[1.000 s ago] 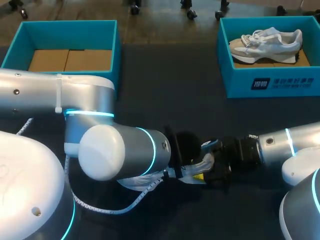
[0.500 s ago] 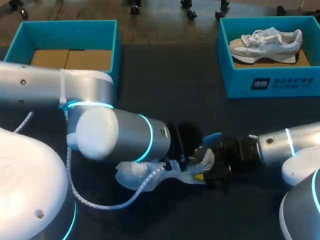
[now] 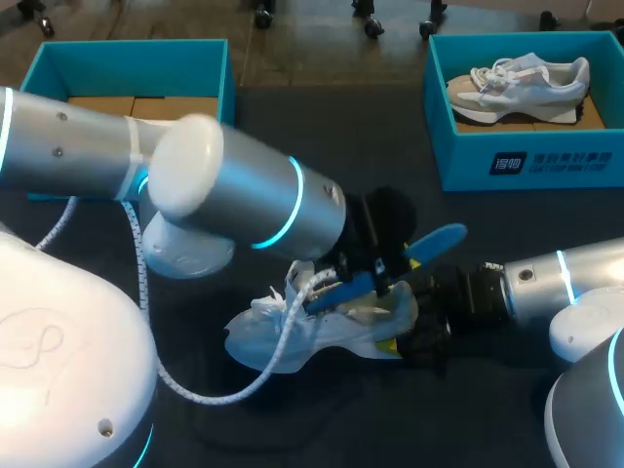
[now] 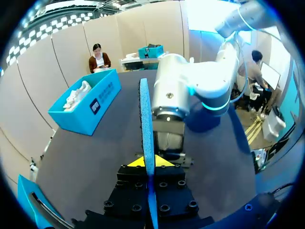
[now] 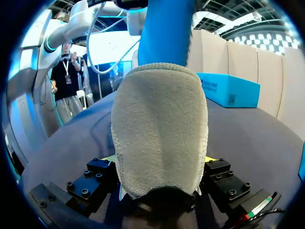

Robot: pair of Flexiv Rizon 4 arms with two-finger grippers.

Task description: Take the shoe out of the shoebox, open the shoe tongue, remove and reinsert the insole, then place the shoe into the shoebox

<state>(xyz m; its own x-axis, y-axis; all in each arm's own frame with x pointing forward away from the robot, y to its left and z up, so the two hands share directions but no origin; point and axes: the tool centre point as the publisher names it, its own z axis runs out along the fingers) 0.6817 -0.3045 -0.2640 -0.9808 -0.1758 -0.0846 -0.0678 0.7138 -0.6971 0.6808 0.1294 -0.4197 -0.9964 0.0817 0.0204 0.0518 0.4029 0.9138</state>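
Observation:
A white shoe [image 3: 312,331] stands upright on the dark table, toe toward my left. My right gripper [image 3: 405,336] is shut on its heel; in the right wrist view the grey heel [image 5: 159,129] fills the gap between the fingers of that gripper [image 5: 159,164]. The blue insole [image 3: 429,244] sticks up out of the shoe opening at a slant, with my left gripper [image 3: 366,283] shut on it. In the left wrist view the insole [image 4: 145,114] stands edge-on between the yellow tips of that gripper [image 4: 145,162]. The insole [image 5: 164,33] rises behind the heel.
A teal shoebox [image 3: 526,161] at the back right holds a second white shoe [image 3: 517,83]. Another teal box [image 3: 219,88] at the back left shows only cardboard inside. My left arm's elbow [image 3: 224,195] hangs over the table's left part.
My left gripper shut on the blue insole and rose up and back, drawing it partly out of the shoe. The shoe's front came into sight. The right arm stayed still.

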